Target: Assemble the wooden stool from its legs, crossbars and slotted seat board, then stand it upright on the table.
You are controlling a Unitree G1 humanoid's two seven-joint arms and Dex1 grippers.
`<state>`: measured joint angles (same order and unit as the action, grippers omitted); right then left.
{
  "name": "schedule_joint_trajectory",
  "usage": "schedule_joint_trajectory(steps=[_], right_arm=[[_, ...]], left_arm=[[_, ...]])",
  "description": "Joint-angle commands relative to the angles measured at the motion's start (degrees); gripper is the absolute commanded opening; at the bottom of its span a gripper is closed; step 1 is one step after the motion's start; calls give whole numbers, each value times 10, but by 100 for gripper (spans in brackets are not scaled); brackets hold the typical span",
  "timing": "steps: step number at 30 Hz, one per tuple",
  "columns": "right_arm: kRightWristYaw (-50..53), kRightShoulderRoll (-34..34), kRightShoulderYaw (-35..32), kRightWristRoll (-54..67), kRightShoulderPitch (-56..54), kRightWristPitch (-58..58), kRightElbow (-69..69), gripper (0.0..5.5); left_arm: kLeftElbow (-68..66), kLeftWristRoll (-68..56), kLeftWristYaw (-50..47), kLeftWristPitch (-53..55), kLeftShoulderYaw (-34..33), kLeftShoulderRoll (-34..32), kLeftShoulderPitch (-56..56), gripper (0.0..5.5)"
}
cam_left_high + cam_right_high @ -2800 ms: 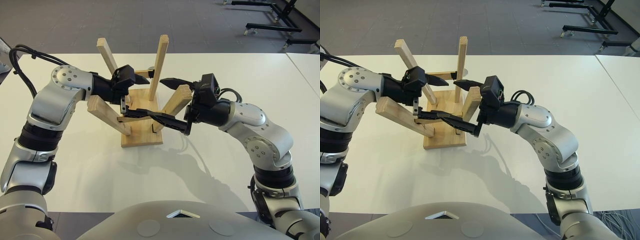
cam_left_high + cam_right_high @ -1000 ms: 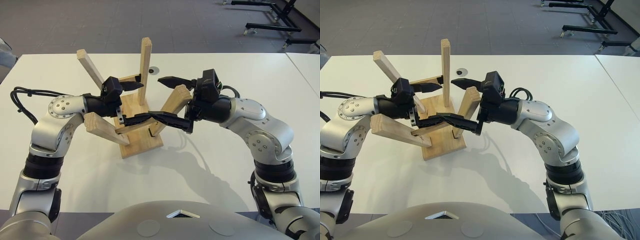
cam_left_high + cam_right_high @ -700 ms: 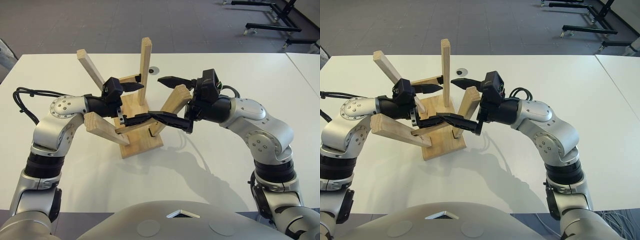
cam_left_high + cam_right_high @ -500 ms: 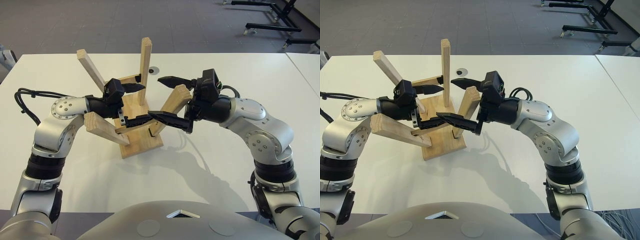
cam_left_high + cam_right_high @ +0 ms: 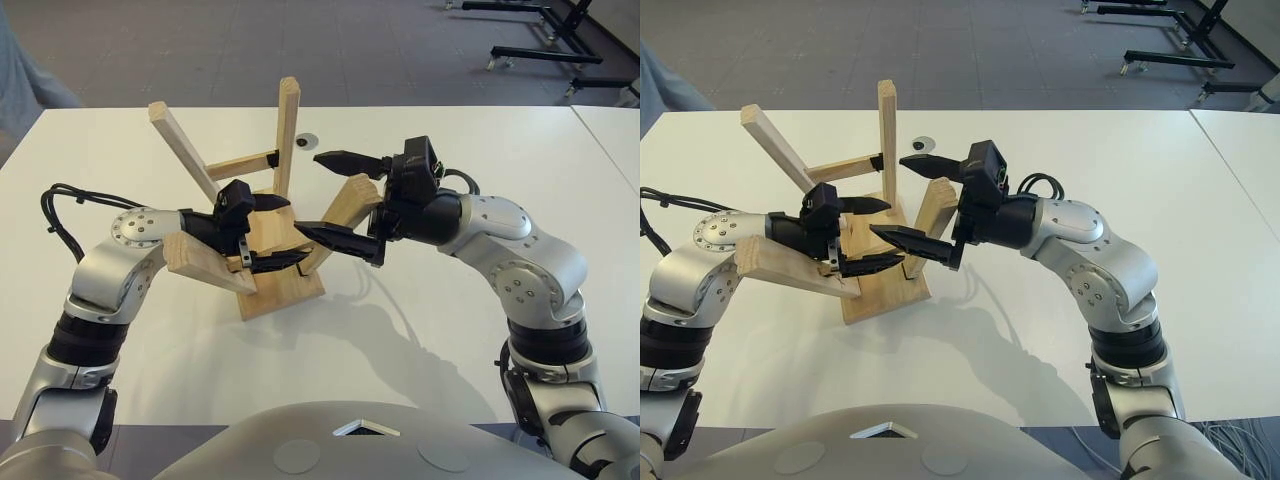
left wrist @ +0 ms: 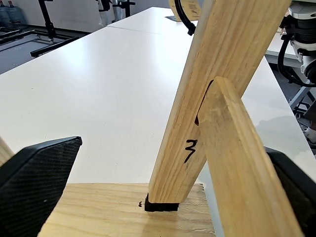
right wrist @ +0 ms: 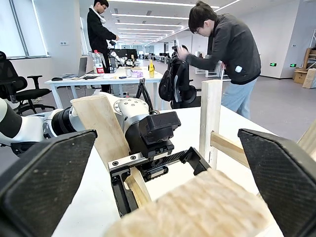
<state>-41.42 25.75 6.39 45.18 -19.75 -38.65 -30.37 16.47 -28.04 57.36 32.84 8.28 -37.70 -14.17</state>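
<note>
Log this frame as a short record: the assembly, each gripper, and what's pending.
assembly: seat board flat on table, four legs up, crossbar joining the far two
left gripper: open, fingers either side of a second crossbar
right gripper: open, straddling the near right leg at its top
pending: stool upside down, not yet stood upright

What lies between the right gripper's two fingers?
The free end of a stool leg, inside the open right gripper; right wrist and left eye views show it.
</note>
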Motion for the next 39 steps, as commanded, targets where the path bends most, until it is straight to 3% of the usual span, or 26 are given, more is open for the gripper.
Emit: schedule_joint_trajectory(steps=[1,8,18,32,39], right_arm=[[0,1,1,3,-14,-8,-6,526],[-1,1,1,4,-15,-8,-4,526],[1,-1,3,3,-17,-7,-4,526],[5,-5,6,2,-16,-6,-3,526],[4,-3,6,1,-19,-6,-3,526]], left_arm=[[-12,13,-6,-11,-4,-2,2,540],[12,-61,-25,-20,-67,46,-12,540],[-17,-3,-31,-27,-28,32,-8,540],[-4,-31,-26,-23,-45,34,-23,540],[-19,12,-16,-7,4,3,3,540]])
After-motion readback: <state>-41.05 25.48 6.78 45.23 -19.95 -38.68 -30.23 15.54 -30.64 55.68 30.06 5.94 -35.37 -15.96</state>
